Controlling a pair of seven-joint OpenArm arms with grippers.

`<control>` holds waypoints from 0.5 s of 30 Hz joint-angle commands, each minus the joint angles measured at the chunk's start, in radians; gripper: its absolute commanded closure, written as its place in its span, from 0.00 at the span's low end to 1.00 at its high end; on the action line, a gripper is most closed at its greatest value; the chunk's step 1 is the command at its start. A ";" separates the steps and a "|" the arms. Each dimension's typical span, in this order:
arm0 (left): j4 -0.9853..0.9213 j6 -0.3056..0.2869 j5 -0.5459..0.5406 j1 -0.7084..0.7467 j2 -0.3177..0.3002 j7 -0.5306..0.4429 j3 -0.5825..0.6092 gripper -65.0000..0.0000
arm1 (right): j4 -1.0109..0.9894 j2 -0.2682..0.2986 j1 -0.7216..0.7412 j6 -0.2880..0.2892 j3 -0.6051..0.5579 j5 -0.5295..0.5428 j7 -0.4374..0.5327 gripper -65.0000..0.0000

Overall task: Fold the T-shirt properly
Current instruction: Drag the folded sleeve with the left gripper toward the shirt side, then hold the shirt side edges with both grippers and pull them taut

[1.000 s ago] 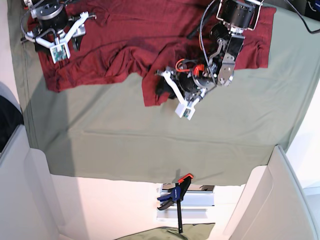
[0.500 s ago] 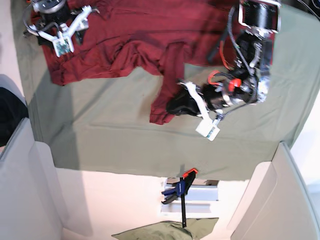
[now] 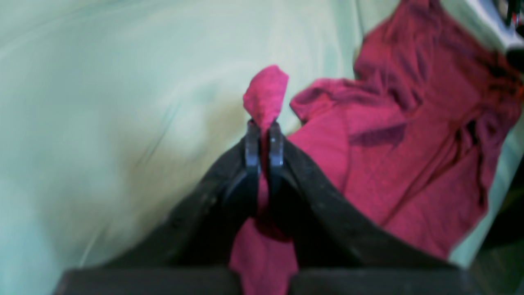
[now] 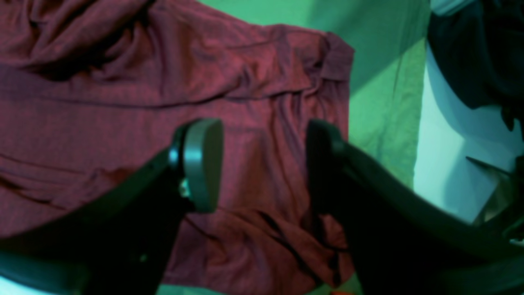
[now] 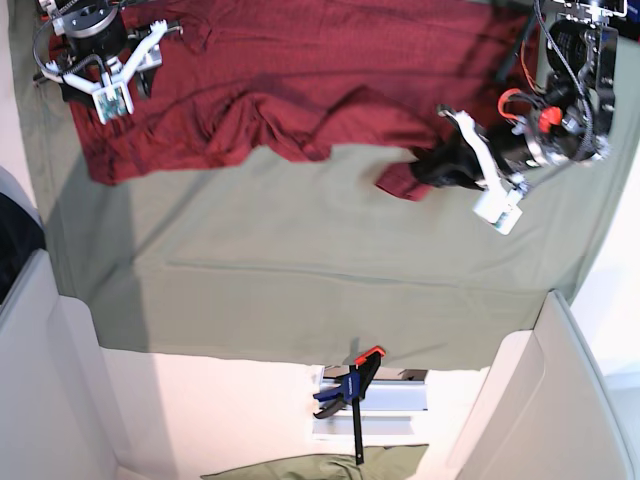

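Lying crumpled across the top of the base view, from ten o'clock round to two o'clock: the T-shirt (image 5: 300, 70), dark red, spread over the olive-green cloth sheet (image 5: 300, 280) covering the table. Trailing out toward three o'clock, a narrow sleeve end, bunched and lifted where pinched.

Clamping that sleeve end: the left gripper (image 3: 264, 137), jaws pressed together on a fold of red fabric, a small tongue of cloth poking out past the tips toward twelve o'clock and more fabric hanging down between the black fingers (image 3: 252, 141). Showing in the left wrist view at about two o'clock of the grip, the rest of the shirt, blurred.

Hovering at ten o'clock in the base view, over the shirt's wrinkled edge: the right gripper (image 4: 262, 164), jaws standing well apart, gripping nothing, red fabric showing through the gap between them.

Sitting at six o'clock below the sheet's edge: a blue and orange bar clamp (image 5: 352, 392).
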 commanded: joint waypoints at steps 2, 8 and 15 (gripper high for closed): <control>0.062 -0.009 -0.045 0.039 -0.011 -0.010 -0.065 1.00 | 0.019 0.006 0.008 0.000 0.005 -0.002 0.026 0.50; 0.107 -0.009 -0.046 0.203 -0.011 -0.012 -0.214 1.00 | 0.019 0.006 0.009 0.000 0.005 0.005 0.031 0.50; 0.106 -0.009 -0.008 0.298 -0.011 -0.018 -0.332 1.00 | 0.018 0.006 0.008 0.000 0.005 0.027 0.040 0.50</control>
